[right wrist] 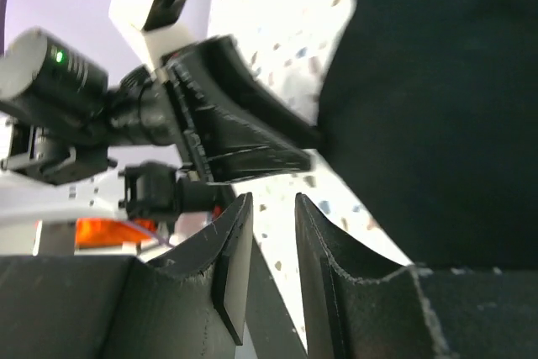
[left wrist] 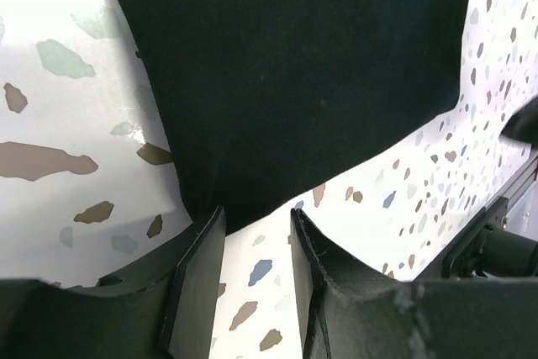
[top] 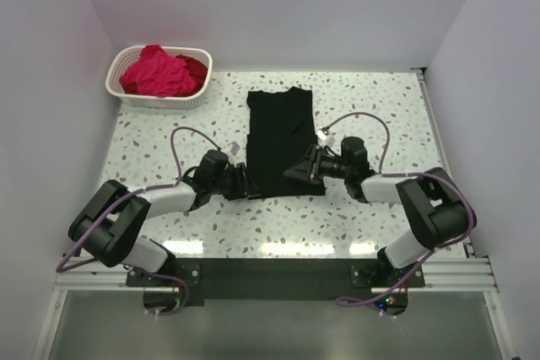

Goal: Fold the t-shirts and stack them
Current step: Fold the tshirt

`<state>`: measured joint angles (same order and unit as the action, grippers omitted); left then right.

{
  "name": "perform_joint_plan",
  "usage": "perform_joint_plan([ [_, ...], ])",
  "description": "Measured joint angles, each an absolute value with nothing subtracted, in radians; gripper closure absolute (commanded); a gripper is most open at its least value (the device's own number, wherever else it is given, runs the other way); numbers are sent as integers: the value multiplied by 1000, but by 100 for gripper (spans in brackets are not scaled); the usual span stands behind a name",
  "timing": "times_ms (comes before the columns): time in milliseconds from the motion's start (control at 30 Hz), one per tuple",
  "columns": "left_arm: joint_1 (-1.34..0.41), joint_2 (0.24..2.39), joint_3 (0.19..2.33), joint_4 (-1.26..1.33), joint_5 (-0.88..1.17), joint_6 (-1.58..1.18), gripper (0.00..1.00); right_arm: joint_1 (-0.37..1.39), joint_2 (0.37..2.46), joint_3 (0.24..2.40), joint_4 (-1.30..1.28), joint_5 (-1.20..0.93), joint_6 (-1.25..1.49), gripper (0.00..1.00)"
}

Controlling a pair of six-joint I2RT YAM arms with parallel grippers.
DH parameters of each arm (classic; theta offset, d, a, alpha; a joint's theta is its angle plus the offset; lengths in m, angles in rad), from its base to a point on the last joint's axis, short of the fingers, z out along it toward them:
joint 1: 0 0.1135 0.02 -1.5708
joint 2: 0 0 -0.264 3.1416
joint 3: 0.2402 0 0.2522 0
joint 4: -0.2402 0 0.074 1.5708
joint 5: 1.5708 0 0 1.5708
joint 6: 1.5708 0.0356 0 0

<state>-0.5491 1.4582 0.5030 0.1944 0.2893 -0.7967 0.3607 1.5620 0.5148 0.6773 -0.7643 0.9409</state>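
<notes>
While I watch from far away, the black t-shirt (top: 281,137) lies flat in the middle of the top view, folded into a tall narrow shape on the speckled table (top: 380,115). The left gripper (top: 245,183) sits at the shirt's lower left corner. In its own wrist view its 2 fingers (left wrist: 197,275) stand a little apart. I see bare table between them, and the cloth's edge ends right at the tip of the finger on the left, so it has hold of nothing. The right gripper (top: 291,170) sits at the shirt's lower right edge and points in at the cloth. Its 2 fingers are also a little apart, with table showing in the gap and nothing held. In the upper left of the top view, a white basket (top: 160,100) holds a pink t-shirt (top: 156,73) and a red t-shirt (top: 196,67), both bunched up.
</notes>
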Motion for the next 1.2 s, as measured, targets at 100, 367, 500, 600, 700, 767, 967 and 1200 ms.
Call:
perform_joint_plan([
  [100, -549, 1458, 503, 195, 288, -797, 57, 447, 1651, 532, 798, -756, 987, 69],
  [367, -549, 1460, 501, 197, 285, -801, 58, 492, 2031, 524, 1105, -775, 1136, 71],
  [500, -549, 1460, 501, 197, 283, -801, 58, 491, 1980, 510, 1050, -753, 1095, 71],
  [600, -549, 1460, 501, 197, 283, -801, 58, 481, 1853, 503, 887, -721, 1008, 70],
  [700, -549, 1460, 501, 197, 282, -801, 58, 448, 1721, 503, 763, -699, 919, 70],
  [767, -549, 1460, 501, 197, 282, -801, 58, 410, 1686, 494, 742, -701, 886, 70],
  [967, -545, 1459, 496, 202, 284, -801, 56, 235, 1765, 376, 791, -784, 875, 70],
  [1200, -545, 1397, 497, 131, 244, -768, 45, 234, 1579, 395, 540, -768, 757, 61],
])
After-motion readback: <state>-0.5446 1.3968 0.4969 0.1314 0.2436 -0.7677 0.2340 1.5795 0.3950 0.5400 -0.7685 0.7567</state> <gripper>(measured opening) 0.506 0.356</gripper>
